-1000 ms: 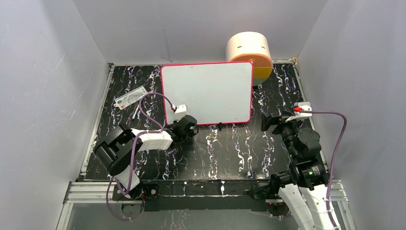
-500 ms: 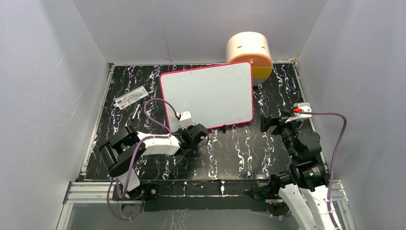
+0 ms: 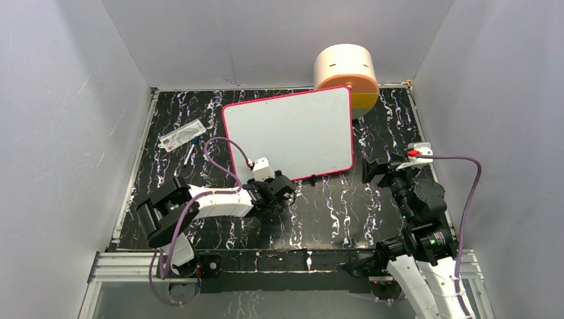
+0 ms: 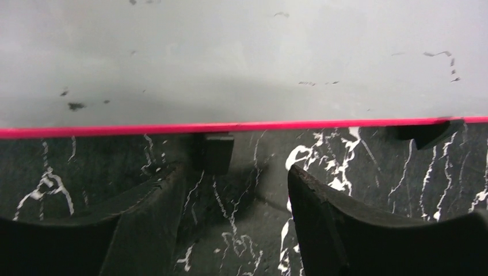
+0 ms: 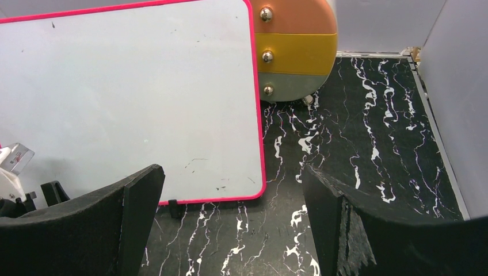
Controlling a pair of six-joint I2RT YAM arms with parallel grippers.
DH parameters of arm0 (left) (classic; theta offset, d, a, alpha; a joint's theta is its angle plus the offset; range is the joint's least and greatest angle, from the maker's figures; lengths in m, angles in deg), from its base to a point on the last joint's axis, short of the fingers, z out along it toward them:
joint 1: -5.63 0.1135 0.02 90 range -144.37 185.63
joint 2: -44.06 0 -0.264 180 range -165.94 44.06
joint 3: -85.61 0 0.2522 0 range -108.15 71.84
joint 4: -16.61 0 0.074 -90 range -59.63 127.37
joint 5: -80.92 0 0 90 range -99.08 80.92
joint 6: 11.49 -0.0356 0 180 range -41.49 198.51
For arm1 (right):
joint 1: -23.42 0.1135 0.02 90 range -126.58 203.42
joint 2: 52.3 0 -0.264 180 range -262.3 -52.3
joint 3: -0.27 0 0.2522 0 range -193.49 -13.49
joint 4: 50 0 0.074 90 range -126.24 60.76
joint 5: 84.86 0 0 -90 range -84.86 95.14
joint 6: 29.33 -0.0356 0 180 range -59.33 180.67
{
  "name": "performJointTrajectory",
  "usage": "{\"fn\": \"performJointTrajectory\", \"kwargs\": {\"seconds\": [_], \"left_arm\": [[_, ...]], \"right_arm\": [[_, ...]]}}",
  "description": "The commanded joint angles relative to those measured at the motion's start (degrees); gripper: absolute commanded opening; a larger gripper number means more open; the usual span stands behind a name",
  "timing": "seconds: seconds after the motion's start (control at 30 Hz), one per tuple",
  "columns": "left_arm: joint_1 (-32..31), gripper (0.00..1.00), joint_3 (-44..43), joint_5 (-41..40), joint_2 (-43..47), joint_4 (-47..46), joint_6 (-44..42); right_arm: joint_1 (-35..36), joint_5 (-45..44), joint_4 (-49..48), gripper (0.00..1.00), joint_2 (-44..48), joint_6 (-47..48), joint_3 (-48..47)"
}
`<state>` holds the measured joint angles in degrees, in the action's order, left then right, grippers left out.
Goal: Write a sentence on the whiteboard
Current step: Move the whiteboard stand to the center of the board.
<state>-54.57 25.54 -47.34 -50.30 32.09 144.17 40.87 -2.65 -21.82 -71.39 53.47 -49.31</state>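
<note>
Whiteboard (image 3: 289, 136) lies flat on the black marbled worktop (image 3: 332, 212), set askew, its far right corner beside a round cream-and-orange drum (image 3: 346, 70). Left tool (image 4: 235, 172) sits low, just short of the board's near pink edge, fingers parted, gripping nothing. Right tool (image 5: 230, 172) stands off the board's right side, spread wide, empty. Faint dark smudges mark the board face.

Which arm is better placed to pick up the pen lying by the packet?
Left, probably. The pen lies on the table's left side beside the packet, nearer the left gripper, whose jaws stand open, empty. The right gripper sits across the table, beyond the whiteboard.
</note>
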Motion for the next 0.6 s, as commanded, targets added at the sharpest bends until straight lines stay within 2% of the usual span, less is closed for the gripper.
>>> {"fn": "performJointTrajectory", "kwargs": {"seconds": [0.0,0.3,0.43,0.57], "left_arm": [[-0.4,0.66,-1.9,-1.2,4.7,9.0,-0.1],[-0.3,0.92,-6.5,-5.2,13.8,22.7,-9.1],[1.4,0.95,-8.5,-7.3,19.2,27.5,-14.8],[5.5,0.96,-7.0,-5.7,26.4,25.9,-23.9]], "right_arm": [[0.6,-1.2,-3.1,0.99,0.6,0.2,-0.3],[0.6,-2.2,-3.1,0.99,-0.6,0.8,-0.5],[0.5,-3.0,-3.1,0.99,-1.2,1.2,-0.6],[0.5,-3.1,-3.0,0.99,-1.5,1.6,-0.6]]}}
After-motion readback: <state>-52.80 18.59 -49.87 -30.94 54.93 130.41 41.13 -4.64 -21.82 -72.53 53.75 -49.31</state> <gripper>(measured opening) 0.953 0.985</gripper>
